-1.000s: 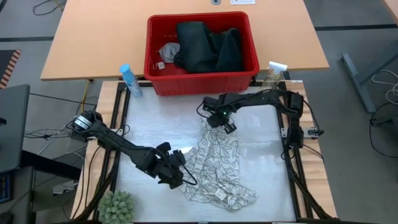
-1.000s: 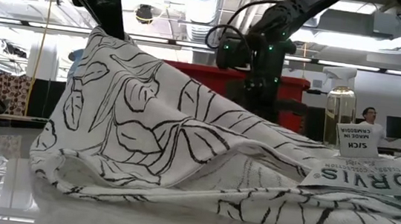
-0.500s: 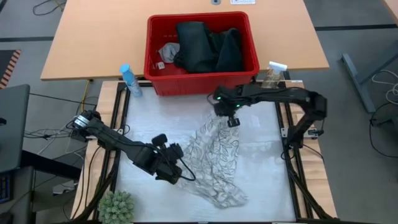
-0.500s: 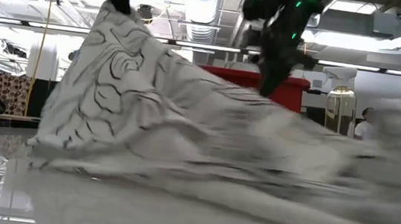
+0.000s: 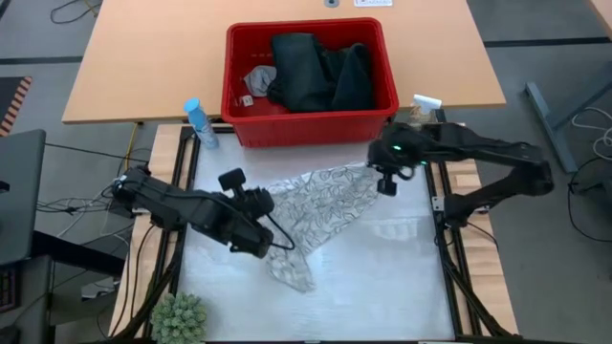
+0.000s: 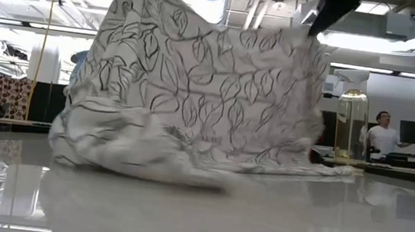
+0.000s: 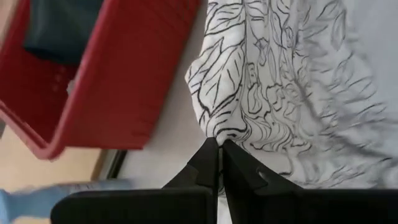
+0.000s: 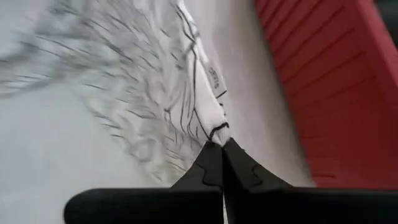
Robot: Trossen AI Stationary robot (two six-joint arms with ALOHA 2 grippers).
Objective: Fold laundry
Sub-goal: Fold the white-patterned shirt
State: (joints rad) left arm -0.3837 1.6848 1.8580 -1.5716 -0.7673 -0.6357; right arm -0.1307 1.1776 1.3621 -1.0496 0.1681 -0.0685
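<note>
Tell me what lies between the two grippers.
In the high view, the leaf-print cloth stretches from the left gripper to the right gripper, pinched by both; nothing else lies between them.

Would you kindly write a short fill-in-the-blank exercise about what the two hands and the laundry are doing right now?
1. The left hand and right hand are both shut on the ____-print cloth.
2. The cloth's lower end trails on the ____.
3. The dark jeans lie inside the ____ basket.
4. Beside the basket's left corner stands a ____ bottle.

Missing words: leaf; table; red; blue
</note>
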